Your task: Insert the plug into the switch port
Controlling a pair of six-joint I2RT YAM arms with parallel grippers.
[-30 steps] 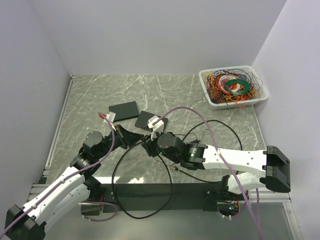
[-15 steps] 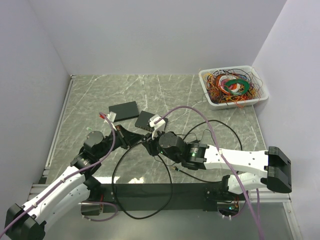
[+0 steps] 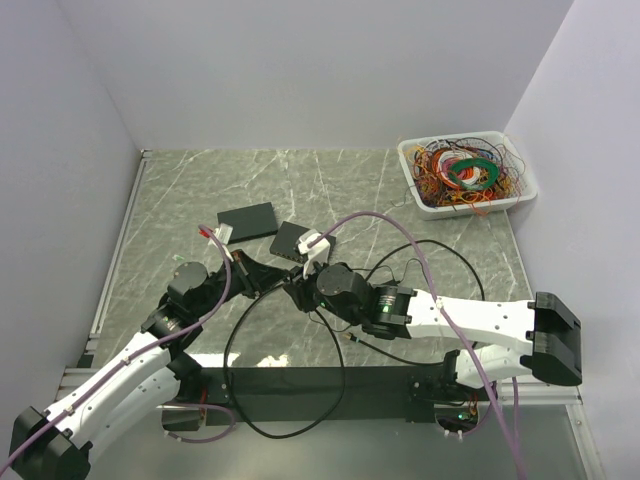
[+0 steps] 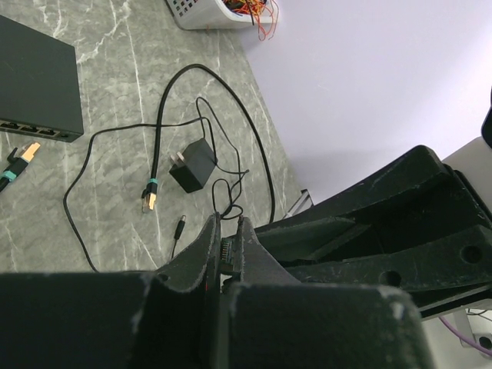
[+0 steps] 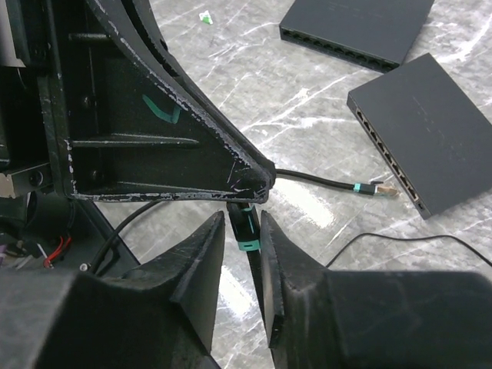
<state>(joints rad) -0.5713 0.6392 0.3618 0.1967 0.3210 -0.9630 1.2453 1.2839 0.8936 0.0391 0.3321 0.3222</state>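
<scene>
In the left wrist view my left gripper (image 4: 225,231) is shut on the plug (image 4: 226,251), whose gold contacts show between the fingers. The right wrist view shows my right gripper (image 5: 243,231) closing around the same plug's black boot with a teal band (image 5: 247,231), just below the left gripper's fingers (image 5: 231,173). From above, both grippers (image 3: 284,283) (image 3: 303,293) meet at mid-table. Two black switches lie beyond them, one near (image 3: 295,240) (image 5: 427,138) and one farther left (image 3: 245,221) (image 5: 357,27). Their port rows face the arms.
A second black cable end with a teal band (image 5: 373,188) lies by the near switch. A black power adapter (image 4: 192,165), a barrel connector (image 4: 178,228) and loops of black cable lie on the marble table. A white bin of coloured wires (image 3: 465,172) stands back right.
My right gripper's jaws have closed in on the plug's boot. Both arms have barely moved, and the left gripper keeps its hold.
</scene>
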